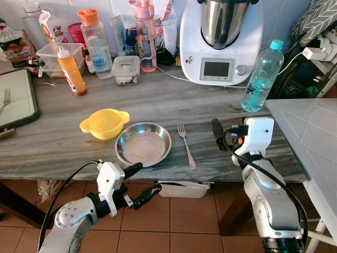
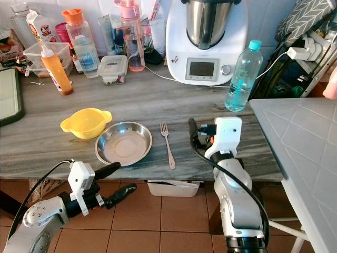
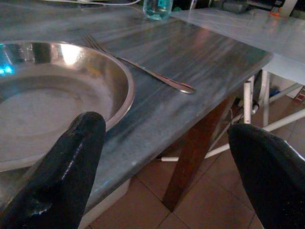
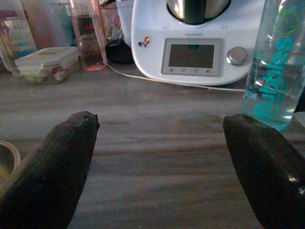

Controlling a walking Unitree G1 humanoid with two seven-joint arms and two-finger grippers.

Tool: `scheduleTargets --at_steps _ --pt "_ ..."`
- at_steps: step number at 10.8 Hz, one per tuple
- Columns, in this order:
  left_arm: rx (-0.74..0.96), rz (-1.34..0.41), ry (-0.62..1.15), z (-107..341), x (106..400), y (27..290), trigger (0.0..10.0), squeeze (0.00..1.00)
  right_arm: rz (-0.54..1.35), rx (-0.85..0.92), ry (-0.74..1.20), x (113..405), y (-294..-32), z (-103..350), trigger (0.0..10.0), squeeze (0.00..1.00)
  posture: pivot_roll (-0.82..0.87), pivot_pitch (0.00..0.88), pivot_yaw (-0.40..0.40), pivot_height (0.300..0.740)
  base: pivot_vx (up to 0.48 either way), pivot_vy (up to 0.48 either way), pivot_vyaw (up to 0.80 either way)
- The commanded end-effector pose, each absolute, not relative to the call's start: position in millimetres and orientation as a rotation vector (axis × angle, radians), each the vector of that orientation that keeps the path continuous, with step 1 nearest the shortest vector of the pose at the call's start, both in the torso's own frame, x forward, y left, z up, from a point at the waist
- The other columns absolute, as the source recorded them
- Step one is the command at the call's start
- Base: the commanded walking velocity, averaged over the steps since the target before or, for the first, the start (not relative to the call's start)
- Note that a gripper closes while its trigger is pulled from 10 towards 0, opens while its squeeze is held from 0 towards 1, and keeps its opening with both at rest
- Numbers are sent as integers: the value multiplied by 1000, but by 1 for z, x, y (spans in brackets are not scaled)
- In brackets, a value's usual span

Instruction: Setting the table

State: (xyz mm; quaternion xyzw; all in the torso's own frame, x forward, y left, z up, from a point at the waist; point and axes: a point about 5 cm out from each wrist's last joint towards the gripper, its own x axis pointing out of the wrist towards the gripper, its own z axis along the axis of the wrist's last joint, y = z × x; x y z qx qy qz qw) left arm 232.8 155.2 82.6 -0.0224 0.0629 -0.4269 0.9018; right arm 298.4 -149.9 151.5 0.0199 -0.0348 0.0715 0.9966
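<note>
— Fork, the slim silver metal one (image 1: 186, 145), is lying on the grey wooden table (image 1: 63, 147) just right of the round steel dish (image 1: 143, 143).

— Left gripper (image 1: 138, 182) is hanging spread-fingered at the dish's near rim; right gripper (image 4: 157, 157) is hovering wide open. A nudge risks sliding it.

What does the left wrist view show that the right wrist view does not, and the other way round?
Left wrist view's own: the steel plate, the fork beside it, the table's front edge with a wooden leg, and the tiled floor below.

Right wrist view's own: the white kitchen machine with its screen and knob, the lidded container, the pink bottle.

Shared: the grey tabletop and the water bottle. Each view looks between open black fingers, those of the left end effector and the right end effector.
</note>
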Motion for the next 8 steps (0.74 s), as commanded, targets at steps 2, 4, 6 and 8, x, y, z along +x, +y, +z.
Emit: scheduleTargets --at_steps 2,4,6,8 --pt "-11 -870 129 83 236 158 10000 0 142 35 -88 295 -146 156 10000 1000 62 35 21 740 0 0 0" --pt "-17 -872 114 84 237 157 10000 0 145 26 -81 294 -148 153 10000 1000 66 32 16 740 0 0 0" --pt "-89 -789 -47 157 253 172 10000 0 143 21 -81 296 -150 153 10000 1000 72 26 9 740 0 0 0" --pt "-69 -827 -81 195 251 170 10000 0 149 19 -78 297 -149 152 10000 1000 73 23 7 740 0 0 0"
